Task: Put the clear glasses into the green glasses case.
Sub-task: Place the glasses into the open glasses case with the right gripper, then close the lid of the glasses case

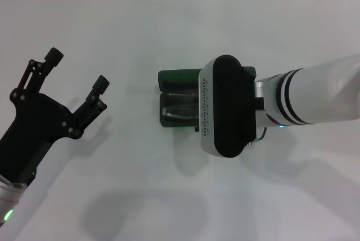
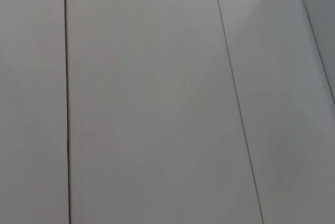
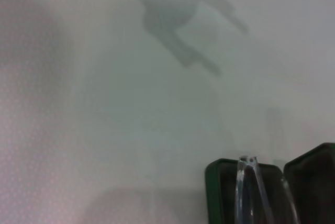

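The green glasses case (image 1: 178, 77) lies open at the middle of the white table, its dark lining showing. The clear glasses (image 1: 180, 109) show as a pale glint inside the case's near half. My right arm reaches in from the right, and its black-and-white wrist housing (image 1: 225, 106) covers the case's right part and hides the gripper. In the right wrist view a clear curved piece of the glasses (image 3: 246, 185) stands over the lining between the case's two halves (image 3: 215, 182). My left gripper (image 1: 77, 69) hangs open and empty at the left, well away from the case.
The white table (image 1: 169, 27) runs to a tiled wall at the back. The left wrist view shows only pale panels with dark seams (image 2: 67, 103). Shadows of both arms fall on the table in front.
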You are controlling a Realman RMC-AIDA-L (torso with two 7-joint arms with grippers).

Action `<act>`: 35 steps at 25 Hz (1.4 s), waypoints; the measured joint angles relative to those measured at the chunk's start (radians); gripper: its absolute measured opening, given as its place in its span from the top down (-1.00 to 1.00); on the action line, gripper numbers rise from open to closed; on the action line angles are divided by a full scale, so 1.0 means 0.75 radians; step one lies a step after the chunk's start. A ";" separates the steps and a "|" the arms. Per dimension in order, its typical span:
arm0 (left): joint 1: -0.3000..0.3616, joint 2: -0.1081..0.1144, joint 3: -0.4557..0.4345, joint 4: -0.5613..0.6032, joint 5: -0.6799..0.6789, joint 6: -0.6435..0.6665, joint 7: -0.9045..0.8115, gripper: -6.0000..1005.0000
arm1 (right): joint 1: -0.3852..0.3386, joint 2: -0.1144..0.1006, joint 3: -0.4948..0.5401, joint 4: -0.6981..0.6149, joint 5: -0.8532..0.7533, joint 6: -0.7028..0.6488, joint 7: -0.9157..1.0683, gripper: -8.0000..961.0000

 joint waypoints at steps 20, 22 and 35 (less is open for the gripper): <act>-0.002 0.002 0.000 -0.001 -0.004 -0.010 -0.001 -0.74 | -0.033 -0.002 0.049 -0.081 0.071 -0.228 -0.012 -0.12; -0.002 0.002 0.000 0.000 -0.005 -0.010 -0.001 -0.74 | -0.033 -0.001 0.064 -0.078 0.071 -0.263 -0.010 -0.12; -0.020 0.002 0.000 0.002 -0.005 -0.012 -0.001 -0.74 | -0.024 0.000 0.135 0.003 0.043 -0.220 -0.004 -0.12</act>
